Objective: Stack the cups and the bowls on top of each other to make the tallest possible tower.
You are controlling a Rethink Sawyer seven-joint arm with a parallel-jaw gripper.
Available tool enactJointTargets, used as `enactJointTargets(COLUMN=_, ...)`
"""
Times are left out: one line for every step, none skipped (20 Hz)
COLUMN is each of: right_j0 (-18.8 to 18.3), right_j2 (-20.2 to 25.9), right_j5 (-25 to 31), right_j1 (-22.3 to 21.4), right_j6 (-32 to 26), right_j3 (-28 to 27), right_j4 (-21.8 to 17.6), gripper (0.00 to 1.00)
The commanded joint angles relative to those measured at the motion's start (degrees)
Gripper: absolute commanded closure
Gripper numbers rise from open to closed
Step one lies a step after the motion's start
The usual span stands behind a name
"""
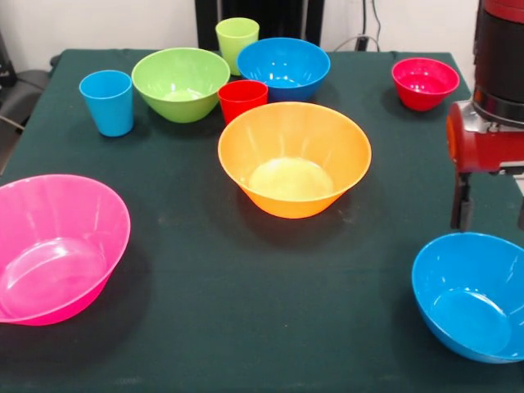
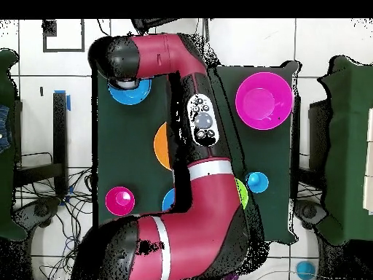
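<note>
My gripper [image 1: 491, 219] hangs open at the right, its fingertips just above the far rim of the front blue bowl [image 1: 475, 295], nothing between them. The orange bowl [image 1: 293, 160] sits mid-table and the pink bowl [image 1: 53, 246] at the front left. Along the back stand the light blue cup [image 1: 108, 101], green bowl [image 1: 180, 82], red cup [image 1: 242, 100], lime green cup [image 1: 237, 41], a second blue bowl [image 1: 284, 67] and the small red bowl [image 1: 425, 82]. All stand singly; no tower is in view. Overhead, my arm [image 2: 197, 131] hides the gripper above the blue bowl [image 2: 131, 91].
The dark green tablecloth [image 1: 205, 327] covers the table. The front blue bowl lies close to the table's right front edge. The pink bowl [image 2: 264, 100] sits near the opposite corner. Cables and a chair surround the table in the overhead view.
</note>
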Motion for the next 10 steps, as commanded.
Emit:
enactJointTargets(right_j0=-1.2, right_j2=2.3, right_j5=7.6, right_j1=3.3, right_j6=-21.1, right_j3=0.3, right_j4=-4.2, gripper=0.00)
enactJointTargets(right_j0=-1.2, right_j2=2.3, right_j5=7.6, right_j1=3.4, right_j6=-21.2, right_j3=0.2, right_j4=-4.2, gripper=0.00)
enactJointTargets(right_j0=-1.4, right_j2=2.4, right_j5=7.5, right_j1=3.6, right_j6=-21.3, right_j3=0.1, right_j4=-4.1, gripper=0.00)
enactJointTargets(right_j0=-1.4, right_j2=2.4, right_j5=7.5, right_j1=3.6, right_j6=-21.4, right_j3=0.0, right_j4=-4.1, gripper=0.00)
enactJointTargets(right_j0=-1.4, right_j2=2.6, right_j5=7.7, right_j1=3.8, right_j6=-21.8, right_j3=-0.2, right_j4=-4.1, gripper=0.00)
enactJointTargets(right_j0=-1.5, right_j2=2.6, right_j5=7.8, right_j1=3.9, right_j6=-22.0, right_j3=-0.4, right_j4=-4.1, gripper=0.00)
enactJointTargets(right_j0=-1.5, right_j2=2.8, right_j5=7.8, right_j1=4.0, right_j6=-22.4, right_j3=-0.5, right_j4=-4.0, gripper=0.00)
enactJointTargets(right_j0=-1.6, right_j2=2.9, right_j5=7.7, right_j1=4.1, right_j6=-22.8, right_j3=-0.6, right_j4=-4.0, gripper=0.00)
enactJointTargets(right_j0=-1.7, right_j2=3.2, right_j5=7.6, right_j1=4.3, right_j6=-23.4, right_j3=-0.8, right_j4=-3.9, gripper=0.00)
enactJointTargets(right_j0=-1.9, right_j2=3.3, right_j5=7.3, right_j1=4.2, right_j6=-23.8, right_j3=-0.5, right_j4=-3.8, gripper=0.00)
